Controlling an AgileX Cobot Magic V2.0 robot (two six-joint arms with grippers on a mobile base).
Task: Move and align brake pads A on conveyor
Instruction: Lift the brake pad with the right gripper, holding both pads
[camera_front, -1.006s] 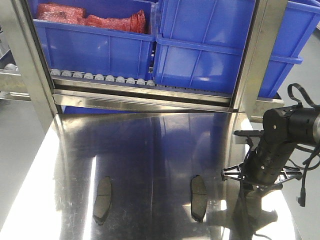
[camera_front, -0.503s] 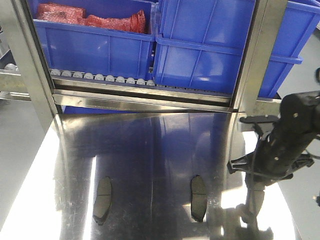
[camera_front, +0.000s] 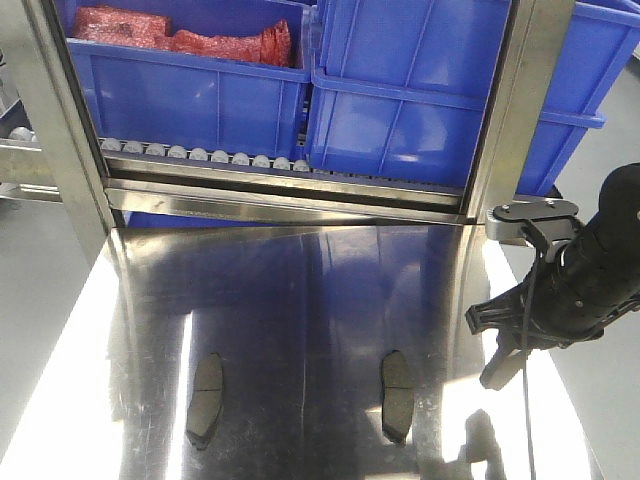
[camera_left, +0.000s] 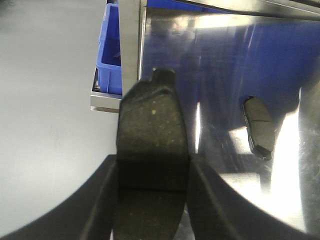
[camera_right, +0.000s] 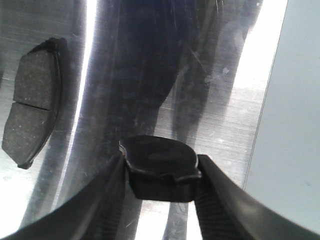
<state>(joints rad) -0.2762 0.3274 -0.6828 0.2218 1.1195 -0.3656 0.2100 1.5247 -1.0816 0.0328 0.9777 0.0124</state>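
Apparently mid-carry, the left gripper (camera_left: 152, 165) clamps a flat dark-grey curved brake pad (camera_left: 150, 120) at lower centre, the right gripper (camera_right: 162, 165) another pad (camera_right: 159, 156); next, both need laying aligned on the unseen conveyor.

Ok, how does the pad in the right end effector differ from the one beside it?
The held pad is clamped in the right end effector; the loose pad lies flat on the steel table. The loose pad shows a grooved face; the held pad doesn't. Both are dark grey.
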